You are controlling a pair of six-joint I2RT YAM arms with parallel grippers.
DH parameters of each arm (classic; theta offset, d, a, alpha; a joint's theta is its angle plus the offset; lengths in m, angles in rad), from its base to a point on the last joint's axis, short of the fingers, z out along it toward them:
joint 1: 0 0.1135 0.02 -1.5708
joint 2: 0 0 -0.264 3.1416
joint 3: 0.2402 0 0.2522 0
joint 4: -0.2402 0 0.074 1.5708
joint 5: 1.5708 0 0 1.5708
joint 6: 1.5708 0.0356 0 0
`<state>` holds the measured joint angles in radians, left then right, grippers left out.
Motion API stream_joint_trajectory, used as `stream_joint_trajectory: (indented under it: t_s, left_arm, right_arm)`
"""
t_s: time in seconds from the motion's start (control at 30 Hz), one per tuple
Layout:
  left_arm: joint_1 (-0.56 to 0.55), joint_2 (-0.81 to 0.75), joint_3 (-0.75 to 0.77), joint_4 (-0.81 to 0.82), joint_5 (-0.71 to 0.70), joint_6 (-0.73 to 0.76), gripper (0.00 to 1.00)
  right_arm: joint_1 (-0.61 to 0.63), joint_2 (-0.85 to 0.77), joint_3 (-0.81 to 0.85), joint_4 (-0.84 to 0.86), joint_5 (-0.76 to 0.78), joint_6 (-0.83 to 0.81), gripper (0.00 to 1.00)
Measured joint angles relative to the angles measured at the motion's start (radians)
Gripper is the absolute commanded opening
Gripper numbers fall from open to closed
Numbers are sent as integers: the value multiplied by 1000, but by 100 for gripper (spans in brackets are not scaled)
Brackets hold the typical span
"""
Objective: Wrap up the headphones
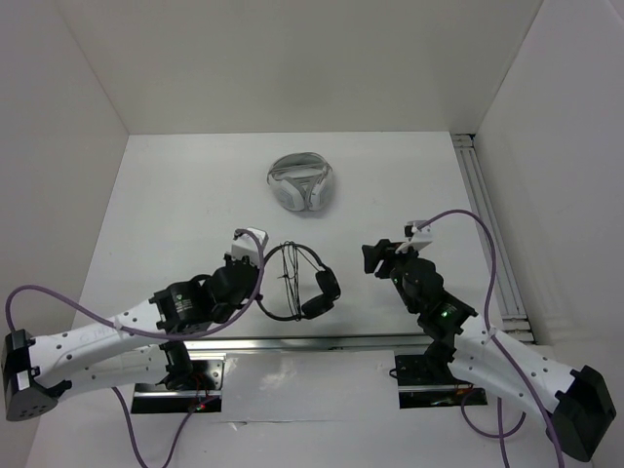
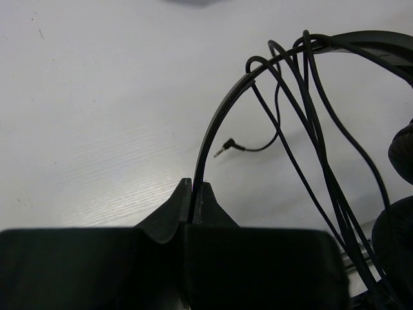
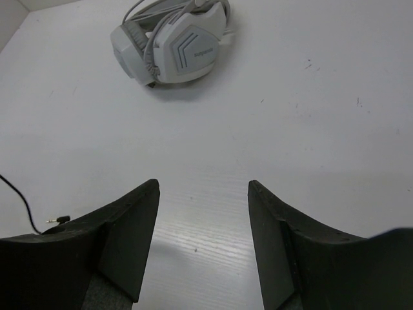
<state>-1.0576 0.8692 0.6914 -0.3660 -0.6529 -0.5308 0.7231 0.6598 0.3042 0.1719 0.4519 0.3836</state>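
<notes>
Headphones [image 1: 325, 286] sit between the arms, headband [image 2: 216, 119] pinched in the pressed-together left gripper [image 2: 193, 194], right gripper [image 3: 203, 190] spread and empty just beside; cable [image 2: 303, 142] loops loosely over the band, plug [image 2: 222, 150] free, so a tug could shed the turns.

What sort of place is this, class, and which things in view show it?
Probably a robotics lab test cell: plain white walls box in a white table, with a white-and-black left robot arm and right robot arm bolted at its near edge.
</notes>
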Motion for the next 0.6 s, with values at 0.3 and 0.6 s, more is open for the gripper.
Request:
stream_joint_trajectory:
  t_s: [0.3,0.6]
  left_arm:
    - [0,63,97,-142,29,-14,0]
    - [188,326,87,53,145,60,0]
  right_arm:
    - [0,20,9,0,-15,-7,65]
    - [0,58,23,7,-31,-16,65]
